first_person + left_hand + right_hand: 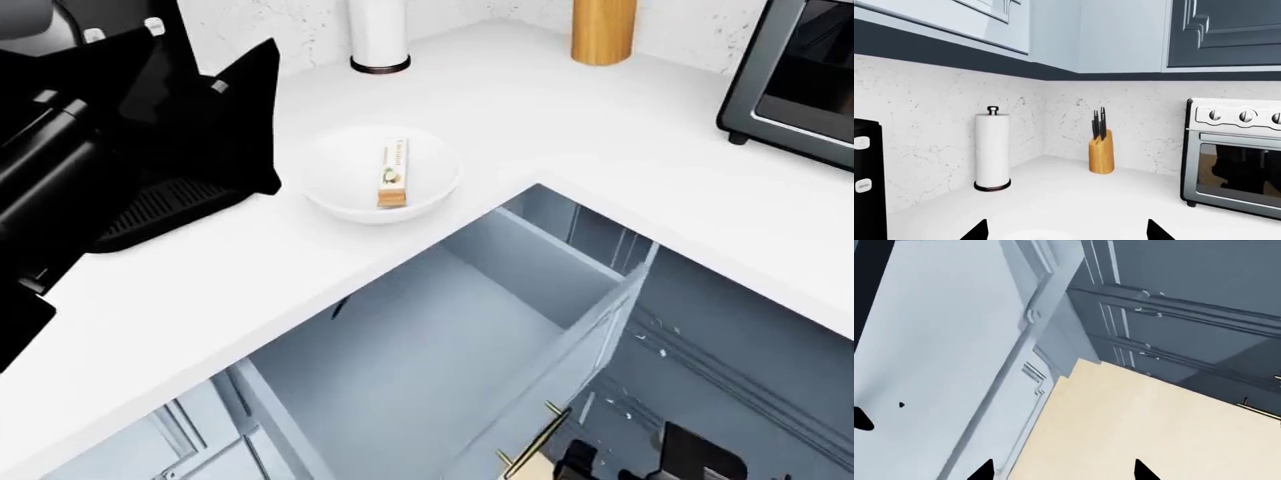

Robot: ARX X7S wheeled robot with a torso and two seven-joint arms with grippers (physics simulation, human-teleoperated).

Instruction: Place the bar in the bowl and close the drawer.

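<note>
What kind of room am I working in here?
Most likely a simulated kitchen corner: a white countertop under wall cabinets, with a knife block, paper towel roll and toaster oven.

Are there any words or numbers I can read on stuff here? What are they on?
None can be read.
The bar in the bowl: small dark print and a green mark on the wrapper, too small and blurred to read.
Black coffee machine: two small pale button labels, too blurred to read.
Toaster oven: knobs only, no visible numbers.
</note>
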